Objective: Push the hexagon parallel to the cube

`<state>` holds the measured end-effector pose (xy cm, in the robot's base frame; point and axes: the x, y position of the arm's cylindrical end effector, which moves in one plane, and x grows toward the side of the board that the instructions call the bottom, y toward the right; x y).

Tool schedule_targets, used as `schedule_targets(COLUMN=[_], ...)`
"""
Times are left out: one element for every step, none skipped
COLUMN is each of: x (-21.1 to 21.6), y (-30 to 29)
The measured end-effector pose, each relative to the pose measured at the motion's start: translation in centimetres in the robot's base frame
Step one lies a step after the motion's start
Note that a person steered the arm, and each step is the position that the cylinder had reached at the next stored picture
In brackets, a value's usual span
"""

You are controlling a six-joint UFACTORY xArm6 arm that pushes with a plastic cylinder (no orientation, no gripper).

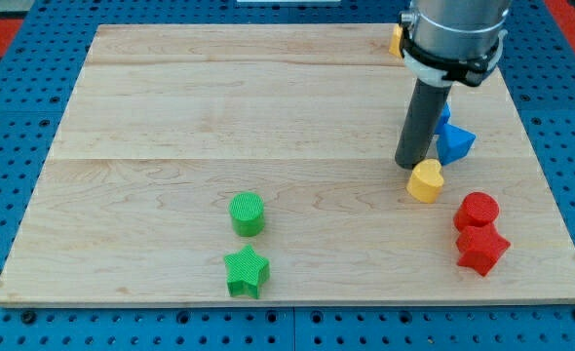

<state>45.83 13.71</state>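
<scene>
My tip (411, 165) rests on the board at the view's right, touching the upper left edge of a small yellow block (425, 181) whose shape is rounded and hard to make out. An angular blue block (456, 144), triangular in shape, lies just right of the rod. A second blue block (445, 112) is partly hidden behind the rod. A red block (477, 210), a cylinder, sits below and right of the yellow block, touching a red star (481, 250) beneath it.
A green cylinder (248, 214) and a green star (247, 272) lie at the view's lower middle. Another yellow block (395, 40) shows at the top edge, partly hidden by the arm. The wooden board (171, 107) ends close to the red blocks on the right.
</scene>
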Motion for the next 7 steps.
schedule_targets(x=[1.2, 0.4, -3.8, -10.1, -16.4, -20.9, -24.4], y=[0.0, -1.8, -5.8, -5.7, -3.6, 2.3, 6.1])
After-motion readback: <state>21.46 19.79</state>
